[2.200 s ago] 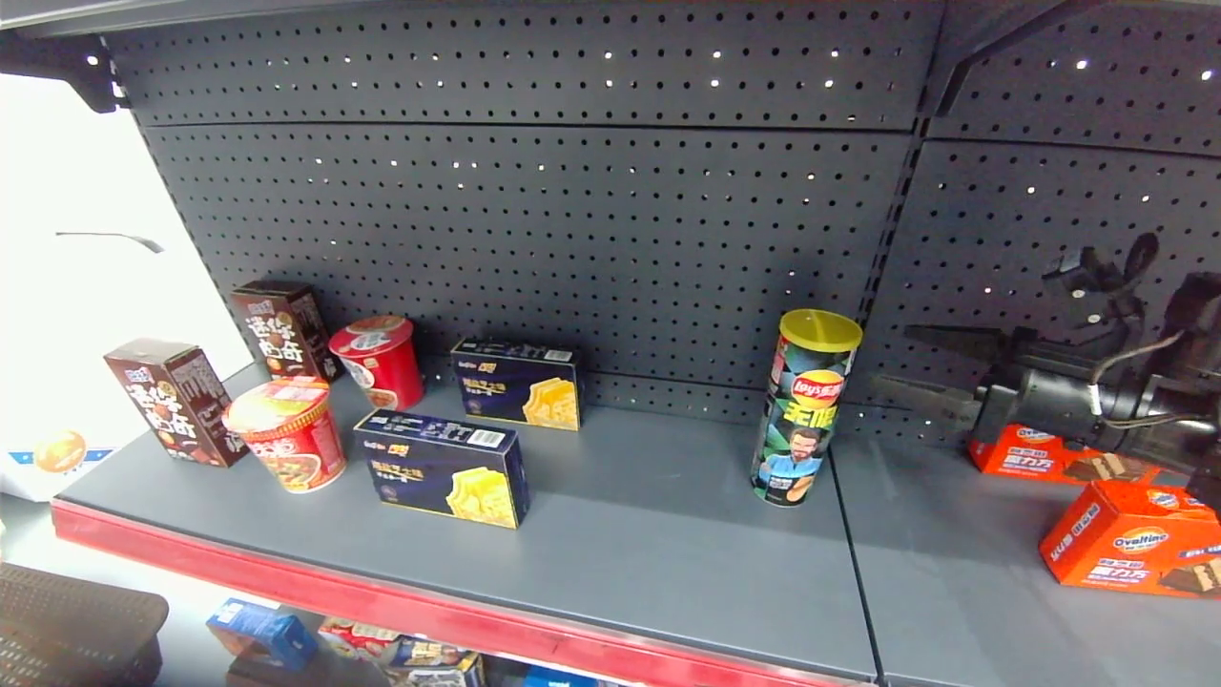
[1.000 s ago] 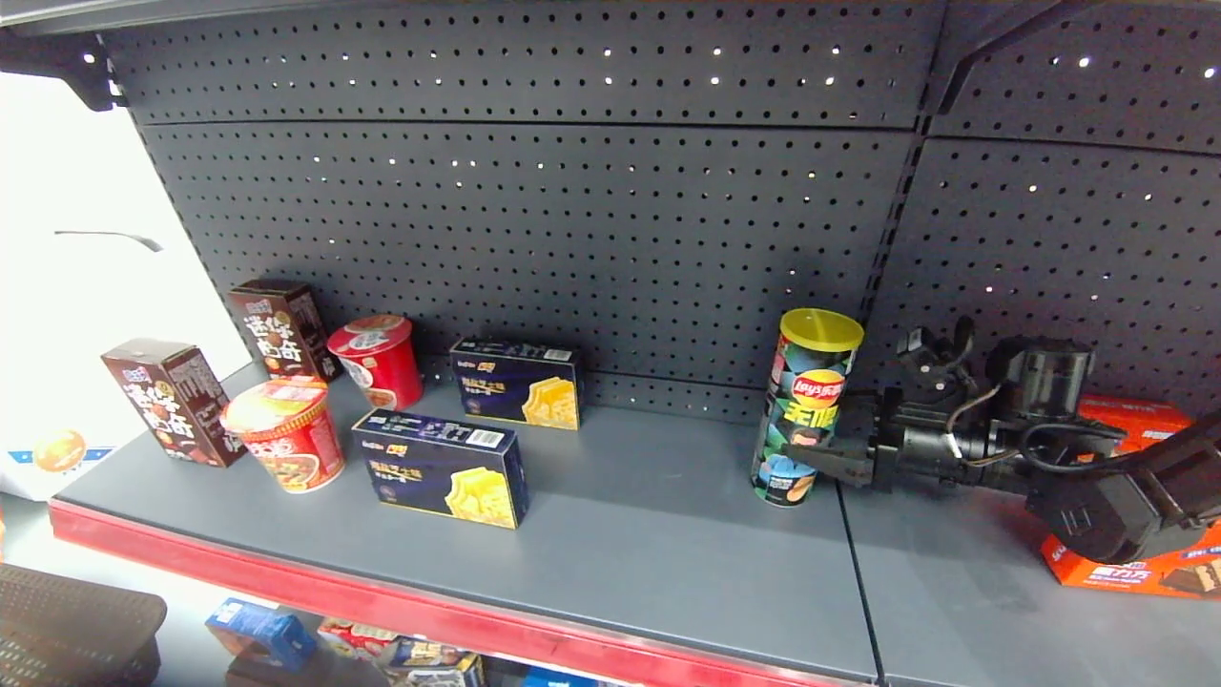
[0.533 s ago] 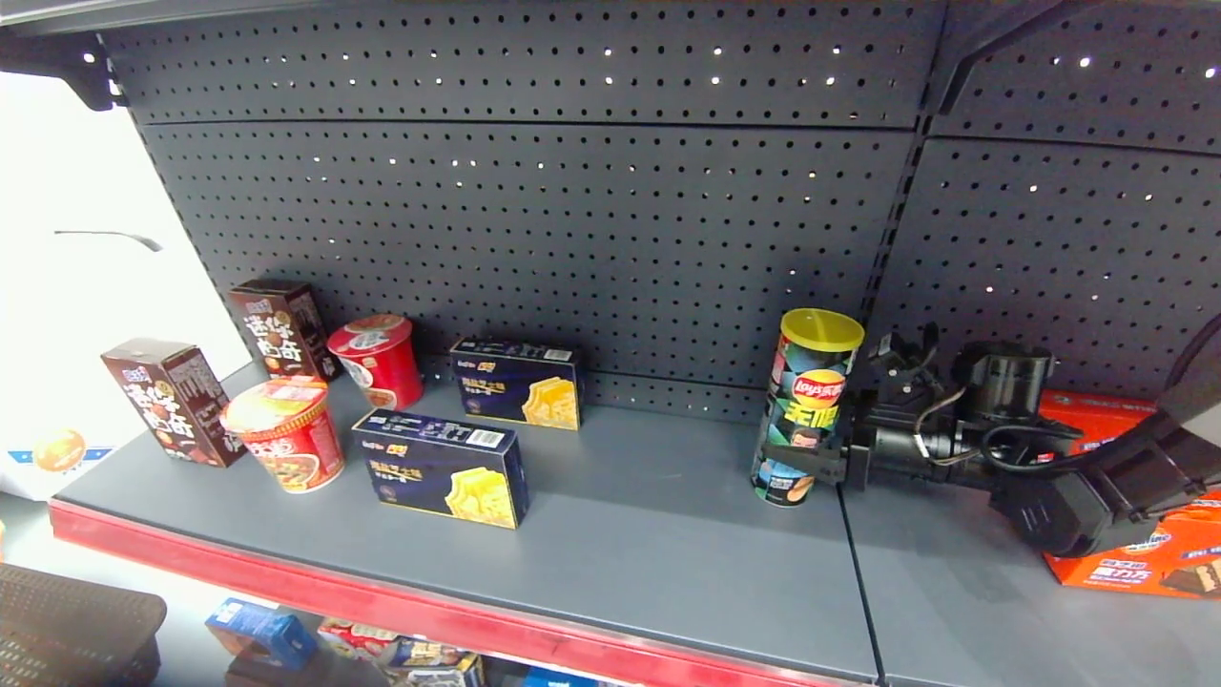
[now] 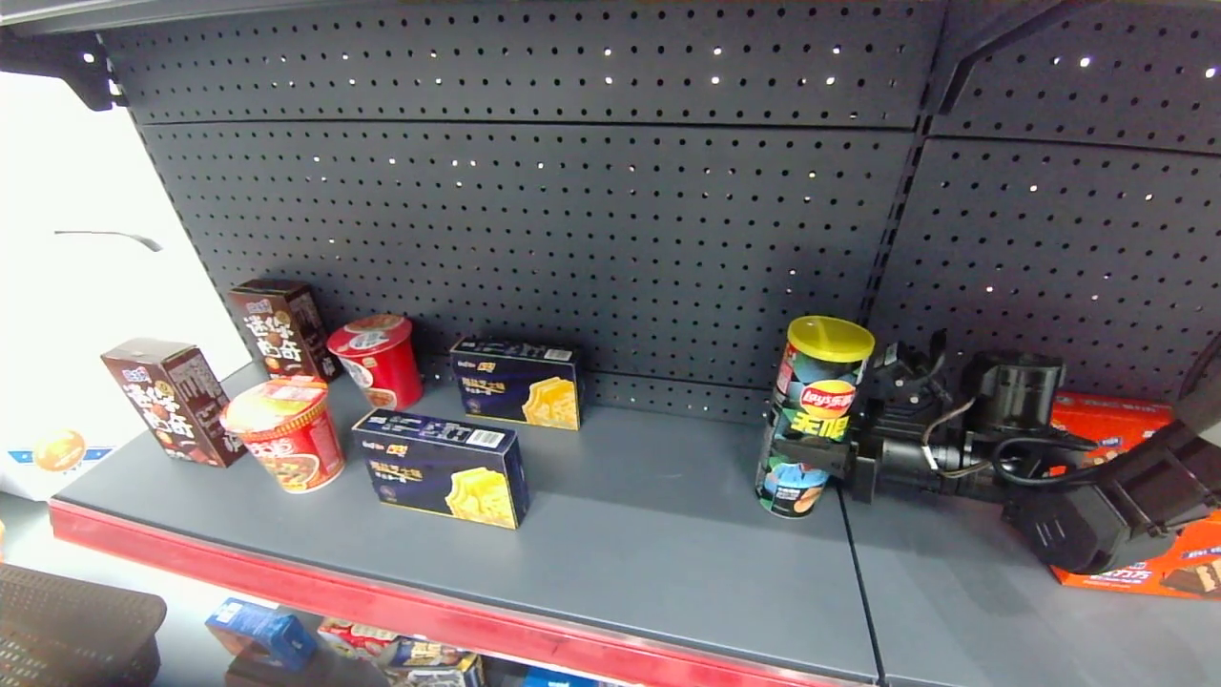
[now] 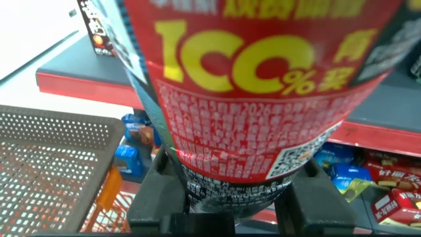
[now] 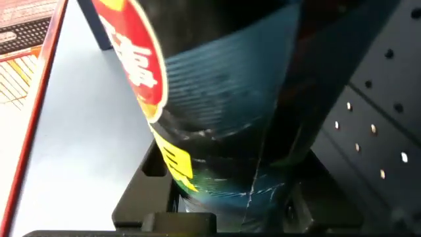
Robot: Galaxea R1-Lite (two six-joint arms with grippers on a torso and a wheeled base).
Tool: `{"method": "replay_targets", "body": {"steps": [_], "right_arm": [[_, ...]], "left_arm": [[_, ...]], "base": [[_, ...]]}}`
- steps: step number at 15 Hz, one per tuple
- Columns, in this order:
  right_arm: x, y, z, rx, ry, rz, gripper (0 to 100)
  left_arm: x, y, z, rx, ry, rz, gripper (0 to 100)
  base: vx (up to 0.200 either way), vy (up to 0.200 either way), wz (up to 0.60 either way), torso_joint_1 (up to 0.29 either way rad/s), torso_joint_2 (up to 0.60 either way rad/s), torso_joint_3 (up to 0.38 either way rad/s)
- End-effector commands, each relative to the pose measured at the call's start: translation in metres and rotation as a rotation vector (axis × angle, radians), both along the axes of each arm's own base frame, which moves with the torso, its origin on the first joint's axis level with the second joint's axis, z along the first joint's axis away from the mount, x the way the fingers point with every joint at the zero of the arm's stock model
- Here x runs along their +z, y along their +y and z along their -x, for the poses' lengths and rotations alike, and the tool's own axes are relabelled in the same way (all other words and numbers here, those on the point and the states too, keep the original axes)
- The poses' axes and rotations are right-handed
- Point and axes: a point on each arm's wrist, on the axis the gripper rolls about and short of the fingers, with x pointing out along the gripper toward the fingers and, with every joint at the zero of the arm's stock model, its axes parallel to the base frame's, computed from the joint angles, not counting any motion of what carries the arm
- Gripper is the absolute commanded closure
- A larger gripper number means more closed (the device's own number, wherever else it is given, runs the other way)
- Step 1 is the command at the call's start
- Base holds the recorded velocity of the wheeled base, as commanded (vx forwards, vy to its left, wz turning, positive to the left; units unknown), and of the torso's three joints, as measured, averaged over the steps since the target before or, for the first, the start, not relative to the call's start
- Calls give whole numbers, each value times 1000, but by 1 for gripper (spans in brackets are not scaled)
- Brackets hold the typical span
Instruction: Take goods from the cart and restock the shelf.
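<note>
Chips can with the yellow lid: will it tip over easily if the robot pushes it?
Probably, if pushed up high: the chips can is tall and narrow on a small base. Being round, it would likely roll once down. Its glossy wall may slip a little in the right tool.

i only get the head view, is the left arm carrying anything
Observer: Yes, the left claw is shut on a red can.
Operator: where's it pointing
Observer: Toward the red front edge of the shelf, with the cart basket low beside it.
Operator: ok and on the other side, is the far finger gripping too
Observer: Yes, the right claw has a finger on each side of the yellow-lidded can.
</note>
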Motion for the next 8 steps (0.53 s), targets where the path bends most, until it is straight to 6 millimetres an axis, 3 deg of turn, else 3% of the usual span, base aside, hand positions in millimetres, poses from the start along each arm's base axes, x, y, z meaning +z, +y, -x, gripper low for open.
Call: {"method": "replay_targets", "body": {"steps": [1,4,8], "right_arm": [[18,-2,26,-39,-28,2,100],[26,-2,77,-58,3,8,100],[38,1,127,-81,36,-32,100]], "left_arm": [[1,0,1,0,-5,1,100],[2,0,1,-5,-8,2,100],[2,1,1,-16,-10,1,100]], "base": [[0,0,0,0,0,0],[0,0,0,0,0,0],[0,0,0,0,0,0]]}}
